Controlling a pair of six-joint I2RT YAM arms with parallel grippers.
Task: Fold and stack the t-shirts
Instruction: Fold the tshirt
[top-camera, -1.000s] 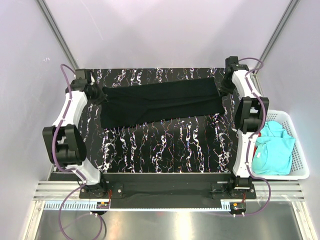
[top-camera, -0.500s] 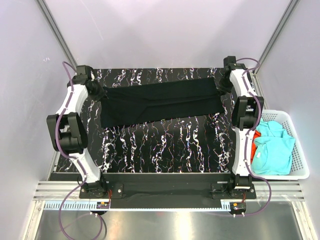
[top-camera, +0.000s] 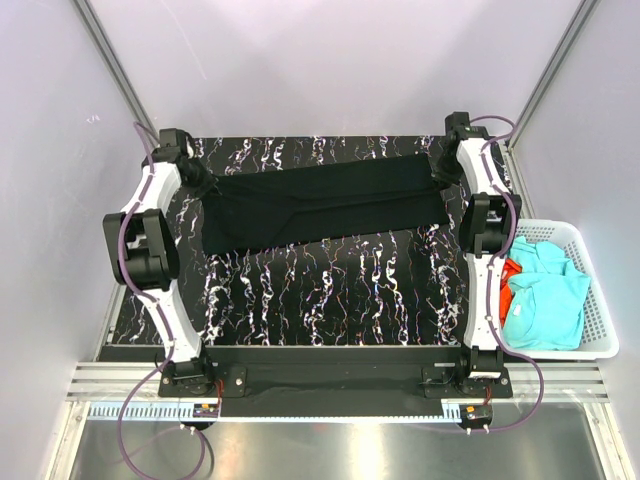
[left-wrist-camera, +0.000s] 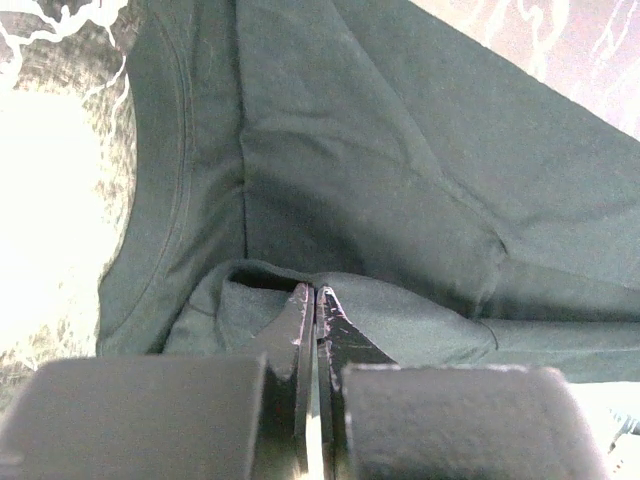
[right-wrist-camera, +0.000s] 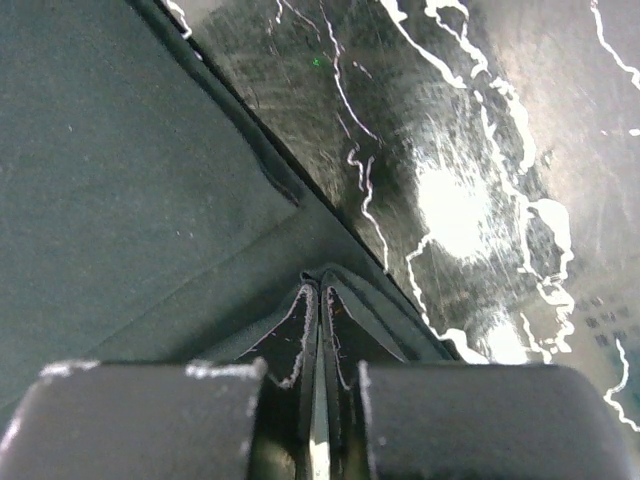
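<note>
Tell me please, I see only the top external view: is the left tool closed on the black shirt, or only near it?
Observer: Closed on it. The left wrist view shows the left tool shut, pinching a raised fold of the black t-shirt.
Operator: And the right tool?
Observer: The right wrist view shows the right tool shut on the cloth's edge, right beside the bare marbled table.

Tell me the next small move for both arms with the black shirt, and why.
The left gripper and the right gripper are each shut on a pinched fold at opposite ends of the black t-shirt, which lies as a long band on the table. So probably raise both together a little, cloth taut, to free it for the next fold.
</note>
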